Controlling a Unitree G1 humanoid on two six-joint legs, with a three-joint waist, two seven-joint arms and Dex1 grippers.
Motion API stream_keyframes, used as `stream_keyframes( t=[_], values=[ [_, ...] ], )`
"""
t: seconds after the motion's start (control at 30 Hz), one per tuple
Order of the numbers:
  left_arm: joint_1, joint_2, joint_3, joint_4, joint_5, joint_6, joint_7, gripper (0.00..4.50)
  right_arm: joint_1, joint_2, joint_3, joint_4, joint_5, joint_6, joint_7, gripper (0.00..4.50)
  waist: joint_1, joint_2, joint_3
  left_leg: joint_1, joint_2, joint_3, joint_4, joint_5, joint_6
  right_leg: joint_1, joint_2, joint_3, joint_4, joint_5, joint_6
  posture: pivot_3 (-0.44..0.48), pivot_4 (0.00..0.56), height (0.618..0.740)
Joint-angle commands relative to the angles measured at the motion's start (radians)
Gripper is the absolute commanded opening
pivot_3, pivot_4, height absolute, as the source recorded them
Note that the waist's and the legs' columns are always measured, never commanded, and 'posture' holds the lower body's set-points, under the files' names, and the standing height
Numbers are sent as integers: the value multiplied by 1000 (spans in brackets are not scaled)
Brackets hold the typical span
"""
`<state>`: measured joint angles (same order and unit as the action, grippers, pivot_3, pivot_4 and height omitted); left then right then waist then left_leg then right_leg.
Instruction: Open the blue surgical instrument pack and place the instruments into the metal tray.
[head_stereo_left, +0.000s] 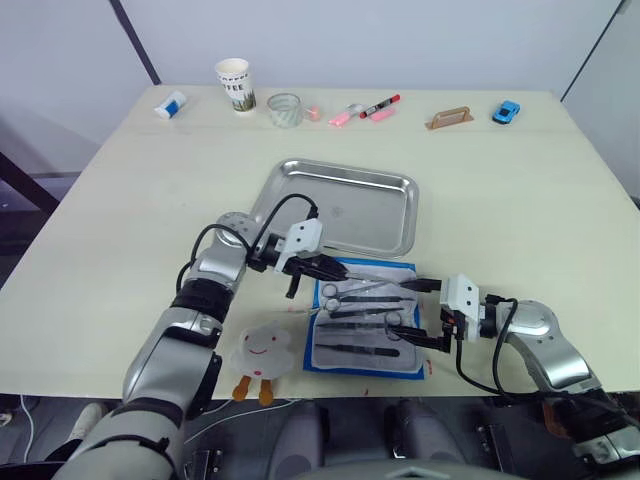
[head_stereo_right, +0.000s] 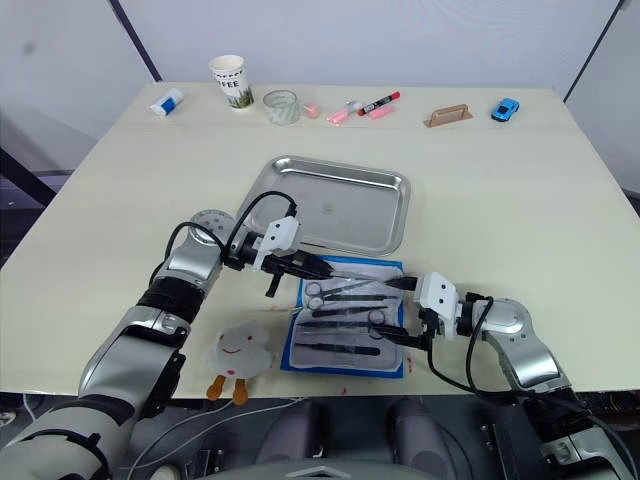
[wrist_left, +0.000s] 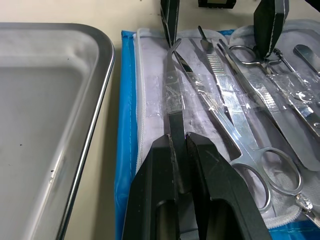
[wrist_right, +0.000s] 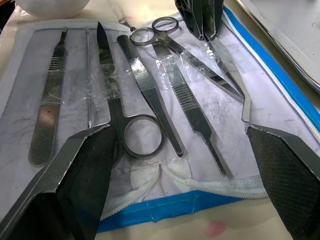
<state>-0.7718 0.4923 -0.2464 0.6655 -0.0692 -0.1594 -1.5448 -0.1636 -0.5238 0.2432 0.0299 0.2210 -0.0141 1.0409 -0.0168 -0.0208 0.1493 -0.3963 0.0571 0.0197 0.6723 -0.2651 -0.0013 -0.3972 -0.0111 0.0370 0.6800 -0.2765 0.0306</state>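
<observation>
On a pale table (head_stereo_left: 520, 200), the blue surgical instrument pack (head_stereo_left: 366, 322) lies unfolded just in front of the metal tray (head_stereo_left: 336, 205), its grey-white lining up and the instruments (wrist_right: 150, 95), scissors and forceps, lying side by side on it under clear strips. The left gripper (wrist_left: 180, 150) reaches over the end of the pack nearest the tray, its two black fingers pinched together on a slim flat metal tool (wrist_left: 175, 107) that still lies on the lining. The right gripper (head_stereo_left: 425, 313) sits at the pack's right edge with its fingers spread wide apart, holding nothing, and a white plush toy (head_stereo_left: 262, 353) lies left of the pack near the table's front edge.
</observation>
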Motion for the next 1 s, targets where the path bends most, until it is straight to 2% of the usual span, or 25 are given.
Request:
stream_keyframes(
  t=[0.03, 0.3, 0.6, 1.0],
  values=[
    [2, 18, 6, -58, -23, 10, -27, 98, 29, -9, 47, 62, -86, 69, -40, 4500, 0, 0, 0, 0, 0, 0, 0, 0, 0, 0, 0, 0, 0, 0, 0, 0, 150, 728],
    [8, 20, -2, -19, 10, -24, 4, 98, 29, -11, 53, 58, -87, 81, -39, 4500, -1, 0, 0, 0, 0, 0, 0, 0, 0, 0, 0, 0, 0, 0, 0, 0, 150, 728],
    [4, 16, -12, -58, 34, 49, 51, 98, 35, -10, 55, 55, -90, 86, -42, 4500, -1, 0, 0, 0, 0, 0, 0, 0, 0, 0, 0, 0, 0, 0, 0, 0, 150, 728],
    [25, 25, -51, -185, 75, 146, 100, 98, 39, -15, 62, 45, -93, 104, -43, 4500, 2, -2, -2, 1, 0, 0, 0, 0, 0, 1, 0, 0, 0, 0, 0, 0, 150, 728]
  ],
)
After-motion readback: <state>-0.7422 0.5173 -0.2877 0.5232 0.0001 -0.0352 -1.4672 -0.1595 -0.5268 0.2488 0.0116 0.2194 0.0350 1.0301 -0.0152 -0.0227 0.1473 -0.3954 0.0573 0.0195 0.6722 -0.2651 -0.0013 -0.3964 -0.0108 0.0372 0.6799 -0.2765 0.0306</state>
